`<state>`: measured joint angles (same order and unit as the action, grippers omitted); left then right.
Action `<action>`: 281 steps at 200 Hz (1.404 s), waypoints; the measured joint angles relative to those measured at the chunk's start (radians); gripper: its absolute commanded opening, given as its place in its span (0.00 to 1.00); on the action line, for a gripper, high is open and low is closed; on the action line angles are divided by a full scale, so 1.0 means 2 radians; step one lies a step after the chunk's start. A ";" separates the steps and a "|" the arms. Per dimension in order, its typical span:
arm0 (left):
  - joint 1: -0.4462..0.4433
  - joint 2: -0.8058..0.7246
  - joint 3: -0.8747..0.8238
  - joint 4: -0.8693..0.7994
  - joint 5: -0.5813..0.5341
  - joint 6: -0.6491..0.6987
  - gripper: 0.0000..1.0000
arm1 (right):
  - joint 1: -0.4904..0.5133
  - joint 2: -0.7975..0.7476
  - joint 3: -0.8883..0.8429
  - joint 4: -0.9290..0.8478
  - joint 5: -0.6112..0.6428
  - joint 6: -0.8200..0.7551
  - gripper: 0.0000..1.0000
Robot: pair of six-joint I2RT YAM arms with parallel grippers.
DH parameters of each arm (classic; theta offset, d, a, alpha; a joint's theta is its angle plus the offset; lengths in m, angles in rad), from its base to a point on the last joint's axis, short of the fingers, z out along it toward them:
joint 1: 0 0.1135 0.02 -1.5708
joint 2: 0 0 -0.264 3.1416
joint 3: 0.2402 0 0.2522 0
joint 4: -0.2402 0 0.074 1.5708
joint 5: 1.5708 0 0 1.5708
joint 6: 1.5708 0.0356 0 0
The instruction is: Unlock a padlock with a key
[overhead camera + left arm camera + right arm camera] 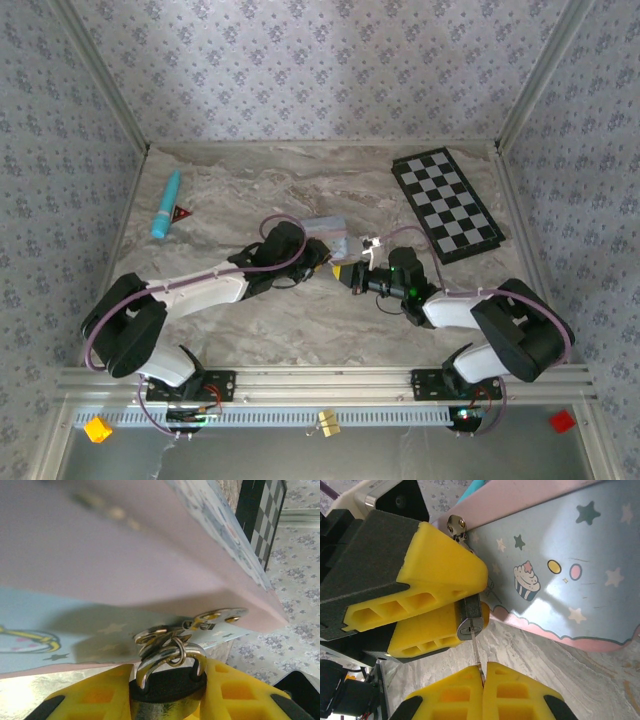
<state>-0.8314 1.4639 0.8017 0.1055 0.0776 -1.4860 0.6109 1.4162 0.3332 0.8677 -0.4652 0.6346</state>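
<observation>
From above, the left gripper point(328, 262) and the right gripper point(356, 282) meet tip to tip, just short of a pale blue, cartoon-printed tin box point(328, 227) with a pink edge. Both grips are too small here to read.

On the left wrist camera, the left gripper's yellow fingers point(95, 697) are clamped on the tiny black-bodied padlock point(167, 686), which sits between the pads. Its thin silvery shackle point(170, 657) rises straight ahead of the fingertips and threads the tin's metal hasp rings point(160, 637), so the lock is tethered to the tin.

On the right wrist camera, the right gripper's fingers are pressed together on a thin silvery key point(477, 652). Its blade runs straight out from the fingertips to the keyway in the padlock's end face, directly ahead. How deep it sits I cannot tell.

The blade looks slender and is pinched narrowly. A twist off its axis could bend it or let it slip in the pads. If the left clamp yields, the body may turn with the key and the lock would not release. Pulling could also drag the tin by its hasp.
</observation>
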 measured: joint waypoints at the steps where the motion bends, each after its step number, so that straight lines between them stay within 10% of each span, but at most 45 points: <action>1: 0.000 0.000 0.000 -0.001 0.000 0.001 0.02 | 0.000 0.000 0.000 -0.001 0.000 0.000 0.00; 281: -0.030 0.064 0.034 0.012 -0.006 -0.013 0.01 | -0.038 0.042 -0.014 0.055 -0.020 -0.010 0.00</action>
<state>-0.8913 1.5917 0.8696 0.1299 0.0647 -1.5116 0.5354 1.5009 0.3058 0.9775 -0.5049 0.6155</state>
